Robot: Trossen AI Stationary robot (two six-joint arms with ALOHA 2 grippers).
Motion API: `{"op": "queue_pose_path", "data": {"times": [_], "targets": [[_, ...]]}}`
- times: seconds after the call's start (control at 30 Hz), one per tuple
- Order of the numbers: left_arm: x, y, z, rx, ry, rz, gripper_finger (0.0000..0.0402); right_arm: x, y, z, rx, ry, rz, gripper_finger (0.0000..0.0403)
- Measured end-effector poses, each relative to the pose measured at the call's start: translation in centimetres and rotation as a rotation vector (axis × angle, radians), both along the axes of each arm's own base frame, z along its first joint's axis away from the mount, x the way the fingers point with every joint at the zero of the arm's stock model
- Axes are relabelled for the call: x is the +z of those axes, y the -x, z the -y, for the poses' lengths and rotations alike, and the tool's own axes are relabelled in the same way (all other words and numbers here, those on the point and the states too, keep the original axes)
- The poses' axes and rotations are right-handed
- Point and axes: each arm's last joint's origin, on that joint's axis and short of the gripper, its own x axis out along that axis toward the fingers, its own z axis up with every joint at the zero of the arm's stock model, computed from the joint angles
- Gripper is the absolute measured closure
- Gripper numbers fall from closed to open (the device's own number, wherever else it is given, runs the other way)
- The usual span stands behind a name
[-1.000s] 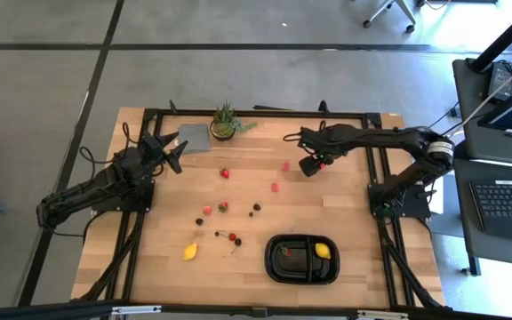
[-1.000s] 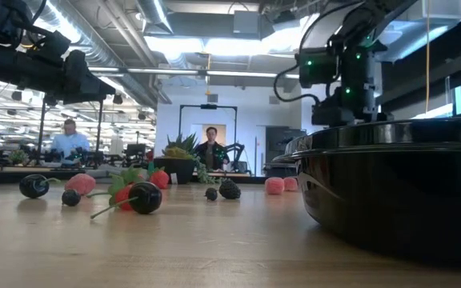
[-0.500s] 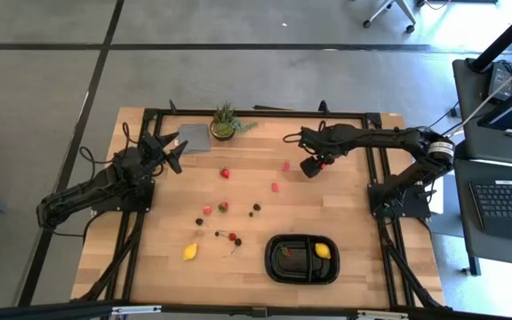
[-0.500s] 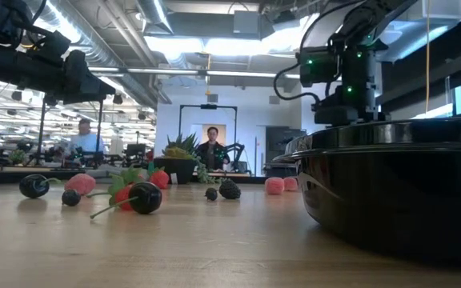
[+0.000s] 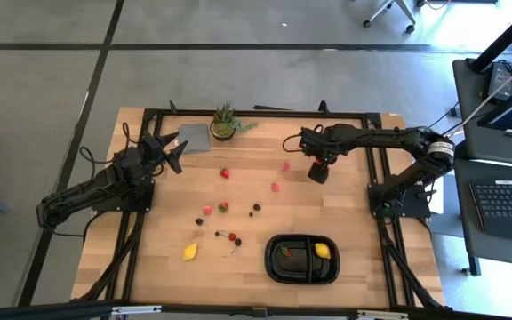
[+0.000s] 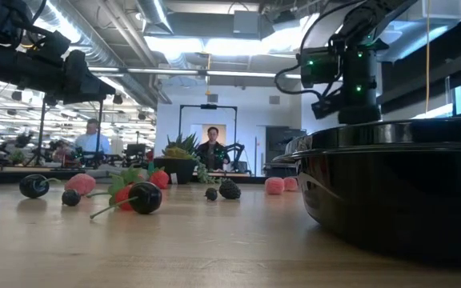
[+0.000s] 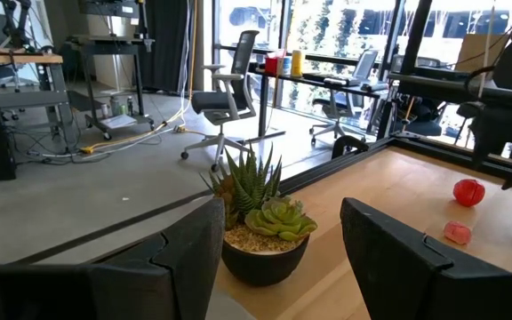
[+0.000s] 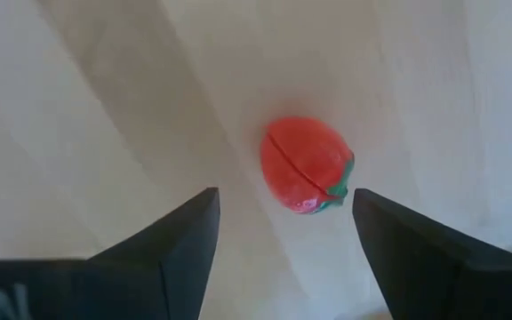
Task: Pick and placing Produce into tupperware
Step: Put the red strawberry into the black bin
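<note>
Target piece: small red strawberry with green cap (image 8: 307, 166), lying on the table under the right gripper (image 8: 284, 233), framed between its spread fingers, untouched.
Right gripper position: over the table's far right part (image 5: 318, 171), well apart from the black oval-cornered plastic tray (image 5: 276, 263) at the near edge; a yellow lemon (image 5: 323, 251) and a red piece already sit in it.
Left gripper: spread and empty (image 5: 172, 153), waiting near the green potted succulent (image 7: 262, 220).
Risk: the rounded berry likely rolls or squirts aside if the fingers close off-centre; a shallow pinch may drop it on the way to the tray.
Surface: pale wooden tabletop (image 5: 345, 213), smooth; fruit pieces scattered mid-table.
Room: open workshop; office chairs, and people in the background.
</note>
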Motion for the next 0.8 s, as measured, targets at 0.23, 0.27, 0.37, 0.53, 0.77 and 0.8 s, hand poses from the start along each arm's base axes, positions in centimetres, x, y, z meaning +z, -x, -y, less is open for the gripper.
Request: {"op": "queue_pose_path", "data": {"times": [0.23, 0.27, 0.37, 0.53, 0.77, 0.8], "targets": [[0.00, 0.00, 0.00, 0.000, 0.000, 0.000, 0.0182, 0.00, -0.01, 0.01, 0.225, 0.002, -0.041, 0.0143], [0.00, 0.00, 0.00, 0.000, 0.000, 0.000, 0.0182, 0.00, -0.01, 0.01, 0.229, 0.003, -0.041, 0.0143], [0.00, 0.00, 0.00, 0.000, 0.000, 0.000, 0.0182, 0.00, -0.11, 0.06, 0.273, 0.011, -0.042, 0.0143], [0.00, 0.00, 0.00, 0.000, 0.000, 0.000, 0.0182, -0.02, -0.44, 0.28, 0.321, 0.053, -0.034, 0.0143], [0.00, 0.00, 0.00, 0.000, 0.000, 0.000, 0.0182, 0.01, -0.68, 0.37, 0.275, 0.063, 0.000, 0.0143], [0.00, 0.00, 0.00, 0.000, 0.000, 0.000, 0.0182, 0.01, -0.68, 0.37, 0.275, 0.063, 0.000, 0.0142]]}}
